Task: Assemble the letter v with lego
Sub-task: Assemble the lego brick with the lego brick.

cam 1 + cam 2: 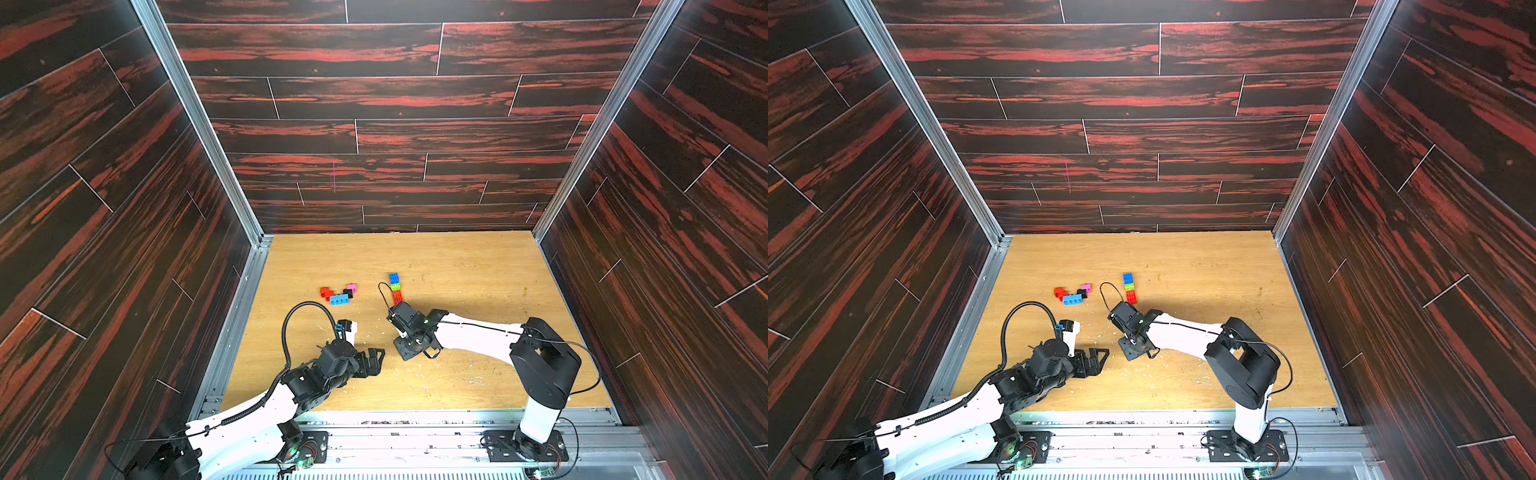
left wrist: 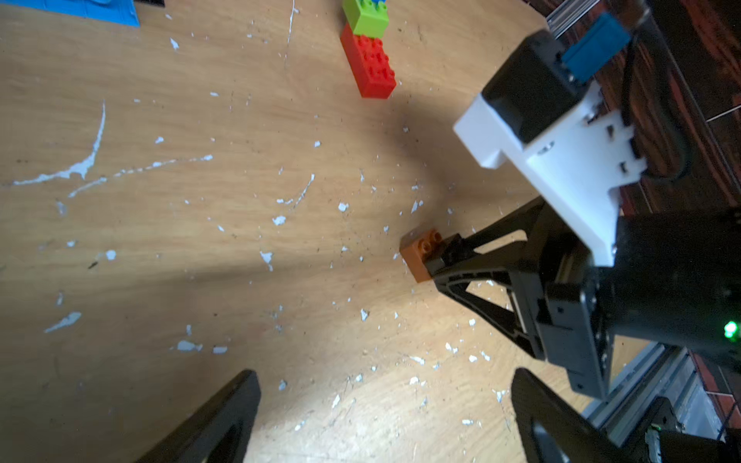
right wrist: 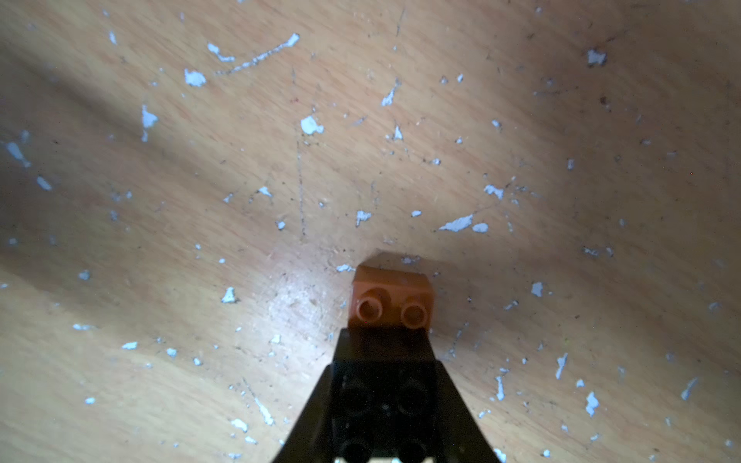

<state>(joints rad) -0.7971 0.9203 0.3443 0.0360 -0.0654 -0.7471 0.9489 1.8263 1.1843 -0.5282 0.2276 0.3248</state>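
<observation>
The right pincer (image 3: 385,356), shut on a black brick (image 3: 383,393) with an orange brick (image 3: 391,296) jutting past its tips low over the tabletop (image 3: 200,200), should probably lift straight, studs level, before heading for the red-green-blue row of bricks (image 1: 395,286) well apart from its tips, while the left pincer (image 2: 385,375) stands wide open, empty.

Scratched matt wood grain is shown by the tabletop (image 3: 160,240); smooth plastic by the orange brick (image 3: 391,296) and black brick (image 3: 383,360).

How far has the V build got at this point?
Done: a blue-green-red row and a red, light-blue, black and pink cluster lie apart. In hand: right gripper shut on a black brick carrying an orange brick; left gripper open, empty. Left: joining everything into a V.
</observation>
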